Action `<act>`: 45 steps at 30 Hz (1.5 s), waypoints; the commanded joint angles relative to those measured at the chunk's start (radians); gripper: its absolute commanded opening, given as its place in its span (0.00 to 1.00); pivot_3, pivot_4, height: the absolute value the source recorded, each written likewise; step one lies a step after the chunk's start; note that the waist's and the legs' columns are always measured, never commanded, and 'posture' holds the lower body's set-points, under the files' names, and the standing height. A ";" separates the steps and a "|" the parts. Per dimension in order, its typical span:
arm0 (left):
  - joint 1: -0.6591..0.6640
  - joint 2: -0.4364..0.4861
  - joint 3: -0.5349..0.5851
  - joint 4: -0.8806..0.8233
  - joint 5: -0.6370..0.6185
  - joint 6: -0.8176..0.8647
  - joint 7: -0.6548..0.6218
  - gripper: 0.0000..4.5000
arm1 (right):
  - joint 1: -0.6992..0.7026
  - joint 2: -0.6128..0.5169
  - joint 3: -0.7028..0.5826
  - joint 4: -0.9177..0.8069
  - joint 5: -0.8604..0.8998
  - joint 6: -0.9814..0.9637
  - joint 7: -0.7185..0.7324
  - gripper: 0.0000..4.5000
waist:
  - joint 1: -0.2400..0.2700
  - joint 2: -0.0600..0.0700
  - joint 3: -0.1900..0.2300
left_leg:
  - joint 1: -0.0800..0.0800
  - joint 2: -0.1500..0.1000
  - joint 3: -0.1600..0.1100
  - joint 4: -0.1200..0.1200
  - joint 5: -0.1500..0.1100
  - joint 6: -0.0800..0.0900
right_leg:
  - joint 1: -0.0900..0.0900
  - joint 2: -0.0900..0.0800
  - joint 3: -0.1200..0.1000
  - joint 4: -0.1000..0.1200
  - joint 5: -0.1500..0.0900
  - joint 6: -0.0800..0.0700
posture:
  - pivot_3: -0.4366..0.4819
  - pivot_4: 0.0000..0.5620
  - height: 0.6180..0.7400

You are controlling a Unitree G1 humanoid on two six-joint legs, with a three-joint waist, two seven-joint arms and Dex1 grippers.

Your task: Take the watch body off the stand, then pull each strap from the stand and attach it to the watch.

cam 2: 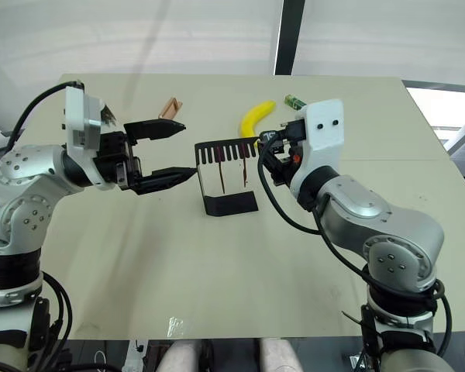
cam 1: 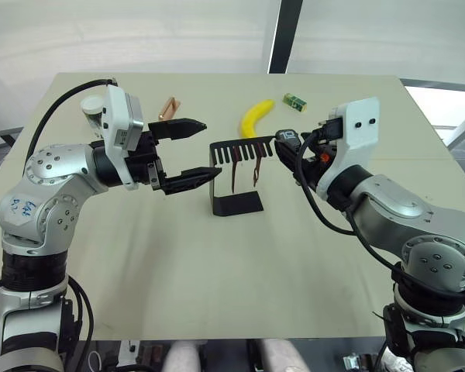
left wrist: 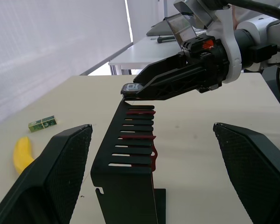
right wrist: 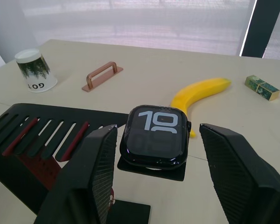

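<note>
On the table (cam 1: 139, 279), the stand (cam 1: 236, 203) still carries everything. The left gripper (cam 1: 192, 151) gapes wide and empty beside it; the right gripper (right wrist: 158, 154), fingers spread, brackets the watch (right wrist: 155, 134) on the shelf's end. Small, hard and glossy, it looks best pinched by its sides; two limp straps (cam 1: 246, 169) dangle from the slots

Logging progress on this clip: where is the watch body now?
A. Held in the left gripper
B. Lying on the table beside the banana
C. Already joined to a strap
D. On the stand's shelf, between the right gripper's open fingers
D: the watch body sits on the stand shelf's end, with the right gripper fingers open either side of it.
</note>
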 commanded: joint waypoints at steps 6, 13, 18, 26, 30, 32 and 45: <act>-0.005 0.003 0.036 -0.025 -0.008 -0.016 0.013 1.00 | -0.016 0.000 -0.020 -0.024 -0.001 -0.001 0.026 0.36 | 0.000 0.000 0.000 | 0.000 0.000 0.000 0.000 0.000 0.000 | 0.000 0.000 0.000 -0.001 0.000 0.000 | 0.48 0.27 1.00; -0.001 0.004 0.037 -0.025 -0.010 -0.019 0.011 1.00 | -0.025 -0.013 -0.029 -0.035 -0.004 -0.015 0.055 0.36 | 0.000 0.000 0.000 | 0.000 0.000 0.000 0.000 0.000 0.000 | 0.000 0.000 0.000 -0.001 0.000 0.000 | 0.48 0.27 1.00; -0.005 0.001 0.036 -0.033 -0.028 -0.008 0.005 1.00 | -0.017 -0.053 -0.070 -0.051 0.003 -0.028 0.097 0.36 | 0.001 0.000 0.000 | 0.000 0.000 0.000 0.000 0.000 0.000 | 0.000 0.000 0.000 -0.002 0.000 0.000 | 0.48 0.27 1.00; -0.006 0.013 0.033 -0.054 -0.082 0.024 -0.037 1.00 | 0.037 -0.122 -0.186 -0.081 0.070 -0.045 0.124 0.36 | 0.001 0.000 0.000 | -0.001 0.000 0.000 -0.001 0.000 0.000 | 0.000 0.000 0.000 -0.002 0.000 0.000 | 0.48 0.27 1.00; 0.027 0.042 0.033 -0.097 -0.125 0.054 -0.087 1.00 | 0.118 -0.179 -0.252 -0.104 0.068 -0.044 0.123 0.36 | 0.003 0.000 0.000 | -0.001 0.000 0.000 -0.001 0.000 0.000 | 0.000 0.000 0.000 -0.003 0.000 0.000 | 0.48 0.27 1.00; 0.048 0.055 0.032 -0.116 -0.142 0.068 -0.107 1.00 | 0.185 -0.195 -0.292 -0.122 0.077 -0.046 0.120 0.36 | 0.003 0.000 0.000 | -0.002 0.000 0.000 -0.001 0.000 0.000 | 0.000 0.000 0.000 -0.004 0.000 0.000 | 0.48 0.27 1.00; 0.170 0.017 -0.036 -0.205 -0.110 0.033 -0.100 1.00 | 0.653 -0.180 -0.313 -0.099 -0.144 -0.218 0.267 0.36 | 0.008 0.000 0.000 | -0.002 0.000 -0.001 -0.001 0.001 -0.001 | 0.001 0.001 0.001 -0.010 0.000 0.000 | 0.48 0.27 1.00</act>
